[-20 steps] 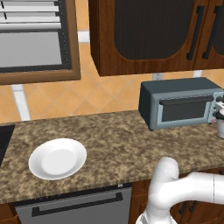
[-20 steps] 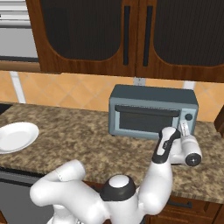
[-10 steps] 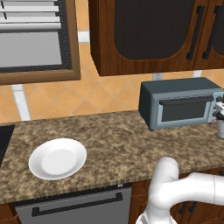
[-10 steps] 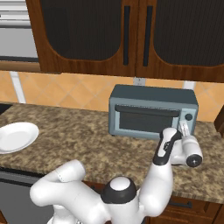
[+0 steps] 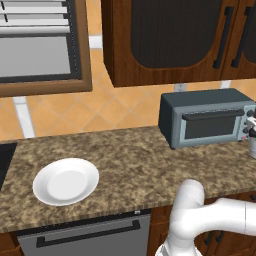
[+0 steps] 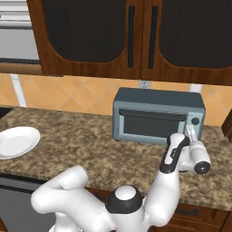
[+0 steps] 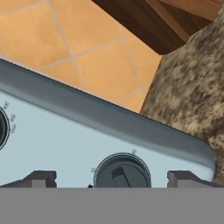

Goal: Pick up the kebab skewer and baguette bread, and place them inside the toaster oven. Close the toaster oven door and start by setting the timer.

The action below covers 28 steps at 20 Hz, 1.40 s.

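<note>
At the surface's right rear, our jaws spread wide before a dial.
We see the toaster oven [image 6: 157,115] against the back edge, its door [image 6: 152,125] shut; the dial [image 7: 122,171] sits between our fingertips [image 7: 40,178], ungripped.

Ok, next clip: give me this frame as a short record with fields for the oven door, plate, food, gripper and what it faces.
oven door: toaster oven door shut
plate: white plate on the counter, left of the oven, nothing on it
food: skewer and baguette not visible
gripper: gripper at the oven's right end, jaws wide open, holding nothing
facing: a dark knob on the control panel, centred between the fingertips
</note>
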### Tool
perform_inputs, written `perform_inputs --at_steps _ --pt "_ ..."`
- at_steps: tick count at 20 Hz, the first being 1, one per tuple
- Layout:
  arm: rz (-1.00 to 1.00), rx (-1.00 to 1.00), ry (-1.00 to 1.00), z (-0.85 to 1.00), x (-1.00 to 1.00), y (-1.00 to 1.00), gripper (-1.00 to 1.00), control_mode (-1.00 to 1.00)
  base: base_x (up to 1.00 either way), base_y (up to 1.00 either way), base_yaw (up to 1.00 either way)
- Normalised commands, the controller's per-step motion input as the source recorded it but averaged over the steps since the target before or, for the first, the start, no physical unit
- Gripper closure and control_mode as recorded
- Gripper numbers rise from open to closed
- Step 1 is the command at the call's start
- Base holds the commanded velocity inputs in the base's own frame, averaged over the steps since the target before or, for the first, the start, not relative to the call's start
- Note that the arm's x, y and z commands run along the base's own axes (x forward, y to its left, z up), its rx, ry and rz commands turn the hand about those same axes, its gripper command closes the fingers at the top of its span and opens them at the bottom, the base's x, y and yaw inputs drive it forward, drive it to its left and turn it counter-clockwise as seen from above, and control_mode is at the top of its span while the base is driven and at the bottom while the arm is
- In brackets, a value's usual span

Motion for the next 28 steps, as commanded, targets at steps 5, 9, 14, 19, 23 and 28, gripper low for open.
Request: perform_inputs --at_steps 5,9,14,19,23,28 --pt "0.0 0.05 0.0 0.0 0.23 0.0 -1.0 -1.0 0.0 0.0 0.0" --pt "0.0 0.01 0.0 -0.01 0.22 0.0 -1.0 -1.0 0.0 0.0 0.0" --pt "0.0 0.0 0.0 -0.06 0.28 0.0 1.0 -1.0 0.0 0.0 0.0" --pt "-0.02 0.0 0.0 -0.06 0.32 0.13 1.0 -1.0 0.0 0.0 0.0" --pt "-0.04 0.0 0.0 0.0 0.22 0.01 1.0 -1.0 0.0 0.0 0.0" --pt "-0.06 0.0 0.0 0.0 0.09 0.0 1.0 -1.0 0.0 0.0 0.0"
